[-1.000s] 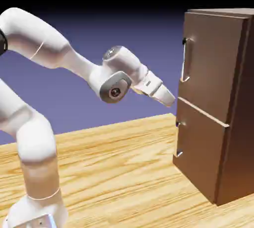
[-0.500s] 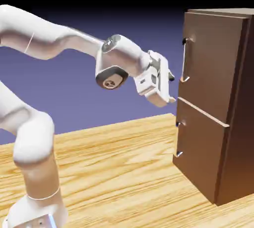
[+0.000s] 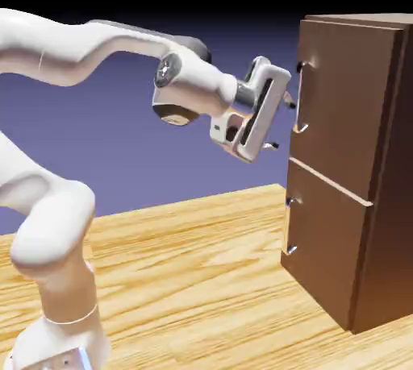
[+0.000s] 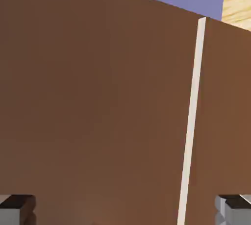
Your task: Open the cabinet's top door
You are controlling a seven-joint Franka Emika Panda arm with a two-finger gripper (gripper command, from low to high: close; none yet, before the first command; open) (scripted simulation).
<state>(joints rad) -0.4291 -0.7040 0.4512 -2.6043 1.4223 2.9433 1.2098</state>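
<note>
The dark-brown cabinet (image 3: 387,199) stands on the exterior view's right. Its top door (image 3: 347,102) is shut and carries a long thin silvery handle (image 3: 302,96) along its left edge. My gripper (image 3: 280,122) is open and hangs just left of that handle, one finger above the other, touching nothing. In the hand view the cabinet's brown wood (image 4: 98,111) fills the picture. A pale strip (image 4: 191,121) runs across it where two panels meet. My gripper (image 4: 125,212) shows wide open, with a grey fingertip (image 4: 17,209) in each lower corner and nothing between them.
Below the top door sits a shorter door (image 3: 327,247) with its own short handle (image 3: 290,223). The cabinet stands on a light wooden table (image 3: 202,280). My white arm (image 3: 81,46) arches in from the exterior view's left.
My hand has risen, swung round to face the cabinet and moved right to beside the top handle. Its fingers have stayed open.
</note>
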